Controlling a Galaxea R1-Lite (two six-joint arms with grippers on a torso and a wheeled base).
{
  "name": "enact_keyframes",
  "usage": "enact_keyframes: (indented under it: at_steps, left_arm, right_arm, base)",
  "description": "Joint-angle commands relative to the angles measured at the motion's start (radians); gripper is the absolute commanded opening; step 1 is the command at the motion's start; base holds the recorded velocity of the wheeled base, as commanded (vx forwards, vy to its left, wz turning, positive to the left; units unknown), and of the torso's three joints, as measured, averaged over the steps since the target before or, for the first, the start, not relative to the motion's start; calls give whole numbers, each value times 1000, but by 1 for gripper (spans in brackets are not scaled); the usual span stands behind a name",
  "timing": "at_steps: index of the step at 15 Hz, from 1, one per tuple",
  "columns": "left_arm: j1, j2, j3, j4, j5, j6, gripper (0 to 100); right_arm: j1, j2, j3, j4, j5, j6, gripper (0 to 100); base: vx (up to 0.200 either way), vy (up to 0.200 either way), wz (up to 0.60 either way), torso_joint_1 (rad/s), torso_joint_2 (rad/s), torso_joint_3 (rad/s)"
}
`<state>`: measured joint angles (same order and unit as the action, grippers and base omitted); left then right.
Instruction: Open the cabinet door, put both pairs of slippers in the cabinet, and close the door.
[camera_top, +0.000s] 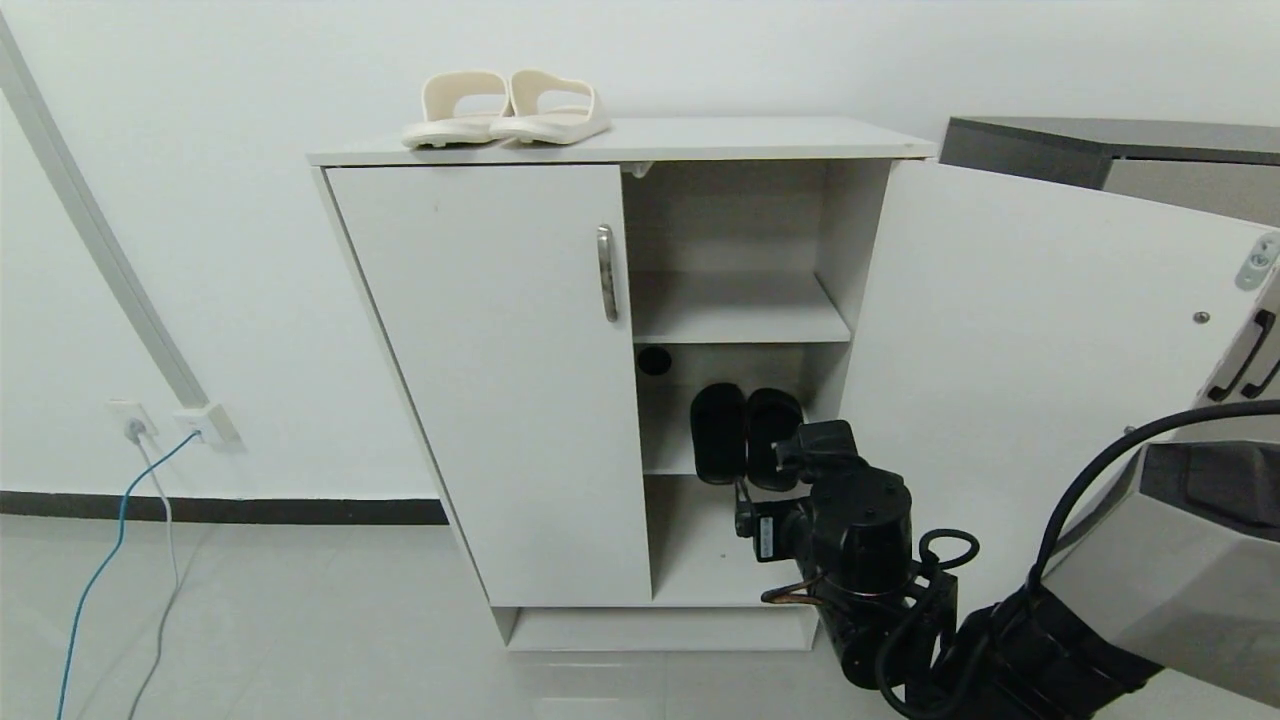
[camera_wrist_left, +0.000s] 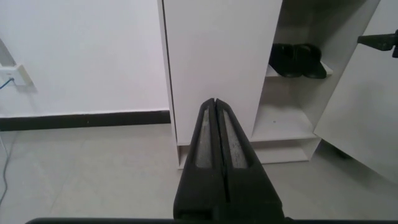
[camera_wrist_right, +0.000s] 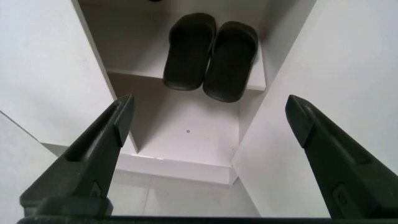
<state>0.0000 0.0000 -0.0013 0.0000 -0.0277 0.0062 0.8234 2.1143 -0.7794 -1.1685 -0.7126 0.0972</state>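
The white cabinet (camera_top: 620, 140) has its right door (camera_top: 1020, 340) swung open and its left door (camera_top: 500, 380) closed. A black pair of slippers (camera_top: 745, 433) lies side by side on the middle shelf, seen also as black slippers (camera_wrist_right: 210, 56) and black slippers (camera_wrist_left: 297, 60). A cream pair of slippers (camera_top: 508, 107) rests on the cabinet top. My right gripper (camera_wrist_right: 211, 124) is open and holds nothing, just in front of the open compartment and below the black slippers. My left gripper (camera_wrist_left: 214, 107) is shut and holds nothing, well back from the cabinet over the floor.
A grey box-like unit (camera_top: 1110, 150) stands behind the open door. Wall sockets (camera_top: 170, 420) with cables hanging to the tiled floor (camera_top: 280, 620) are at the left. The upper shelf (camera_top: 735, 310) and bottom compartment (camera_top: 700, 560) hold nothing.
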Motion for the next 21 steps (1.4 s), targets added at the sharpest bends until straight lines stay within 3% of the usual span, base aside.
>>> enact_keyframes:
  at_steps: [1,21]
  left_arm:
    - [0,2,0,0,0,0,0]
    - [0,2,0,0,0,-2,0]
  right_arm:
    - [0,6,0,0,1,-1,100]
    - [0,6,12,-14,1,-7,100]
  base:
    - [0,0,0,0,0,0]
    - [0,200,0,4,0,3]
